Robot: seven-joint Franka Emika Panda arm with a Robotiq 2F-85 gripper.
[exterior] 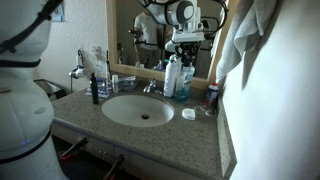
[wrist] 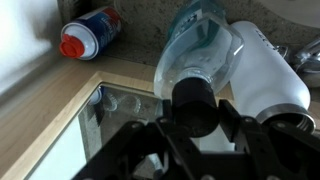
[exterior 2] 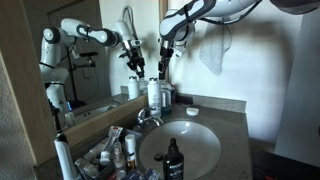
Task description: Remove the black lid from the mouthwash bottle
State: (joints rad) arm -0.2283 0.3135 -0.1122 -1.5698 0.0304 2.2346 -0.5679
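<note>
**Mouthwash bottle.** In the wrist view the mouthwash bottle [wrist: 202, 45] occupies the upper centre of the frame. Its body is translucent blue plastic with pale highlights, narrowing toward the camera. In an exterior view it stands upright [exterior: 184, 82] at the back of the counter [exterior: 200, 138], centre of the frame, behind the sink [exterior: 112, 104]. A white bottle [wrist: 268, 72] of similar height stands just beside it.

**Black lid.** The black lid [wrist: 193, 102] is a small round matte cap about as wide as the bottle neck. It sits at the neck end of the bottle, at the lower centre of the wrist view.

**Gripper.** The gripper [wrist: 197, 130] enters from the lower edge of the wrist view. Its dark fingers [wrist: 164, 132] stand on either side of the lid. The frames do not show whether the pads press on the lid, so I cannot tell if it is clamped or released. In an exterior view the gripper [exterior 2: 164, 66] hangs directly above the bottles.

**Adjacent item.** A red-and-white container [wrist: 90, 32] lies at the upper left of the wrist view.
</note>
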